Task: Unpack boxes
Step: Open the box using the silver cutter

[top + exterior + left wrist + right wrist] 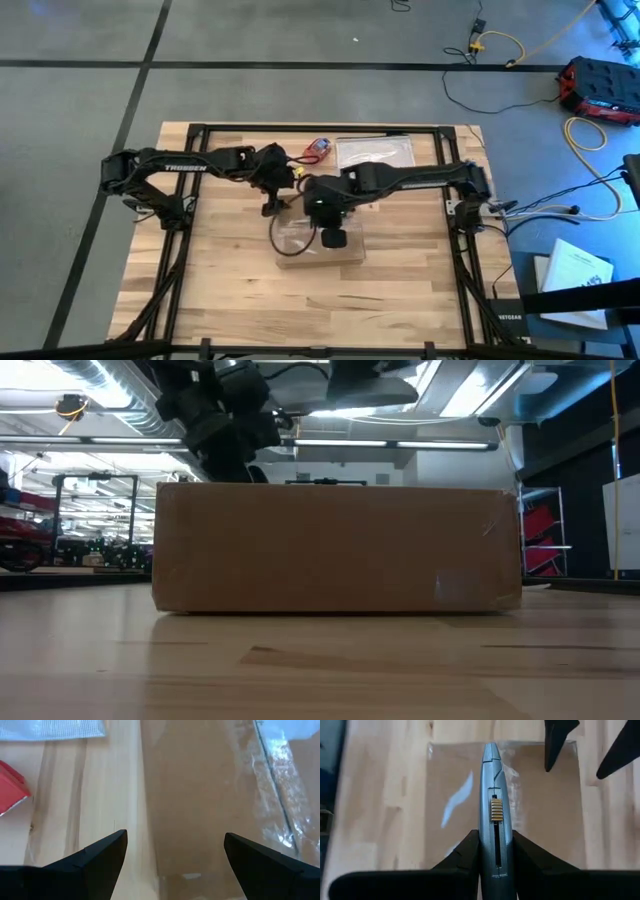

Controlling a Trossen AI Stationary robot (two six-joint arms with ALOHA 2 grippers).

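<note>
One brown cardboard box [320,245], taped shut, sits at centre frame on the worktop [230,300]. The right pincer [492,870] clamps a grey box cutter [493,805] above it; the left pincer [175,855] gapes wide at its edge. Cutting well likely means following the one tape seam [277,800] shallowly while the left steadies the box.

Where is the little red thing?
In the high view, the red thing lies near the table's far edge, just left of the plastic bag.
</note>
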